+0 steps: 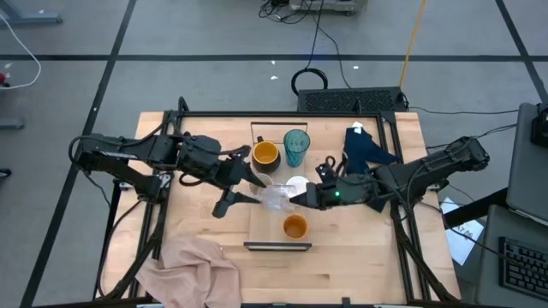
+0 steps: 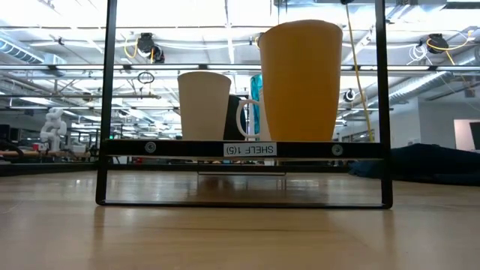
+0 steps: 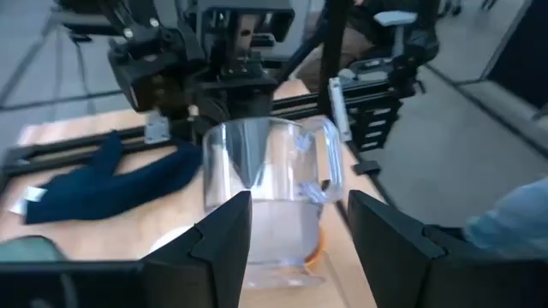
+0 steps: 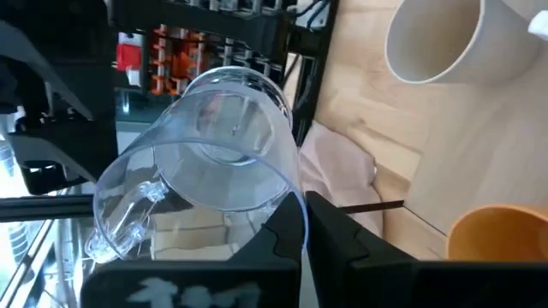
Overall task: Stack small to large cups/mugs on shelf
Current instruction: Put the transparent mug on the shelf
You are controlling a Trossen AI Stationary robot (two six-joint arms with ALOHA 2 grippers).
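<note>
A small clear glass mug (image 3: 257, 197) with a handle hangs above the shelf (image 1: 261, 231), between my two grippers. My left gripper (image 3: 300, 231) comes in from the table's left and is part open. My right gripper (image 4: 306, 224) is shut, its tips right at the mug's wall. On the shelf stand a dark mug with an orange inside (image 1: 265, 154), a teal tumbler (image 1: 296, 147), a white mug (image 1: 296, 183) and an orange cup (image 1: 294, 226). The low view also shows a beige cup (image 2: 204, 105) on the shelf. My left gripper has the mug just beyond the tips of its two open fingers. The fingers come nearly level from the table's left. The mug is tipped in the hold, handle (image 3: 330, 162) to one side, lifted clear of the shelf. My right gripper's shut fingertips (image 4: 287, 227) stand at the mug's wall (image 4: 287, 184) from the table's right. They hold it by the wall.
A pink cloth (image 1: 193, 265) lies at the near left corner and a dark blue cloth (image 1: 366, 147) at the far right. Black frame rails (image 1: 154, 205) run along the table's left and right sides. Bare wood shows at the table's near right.
</note>
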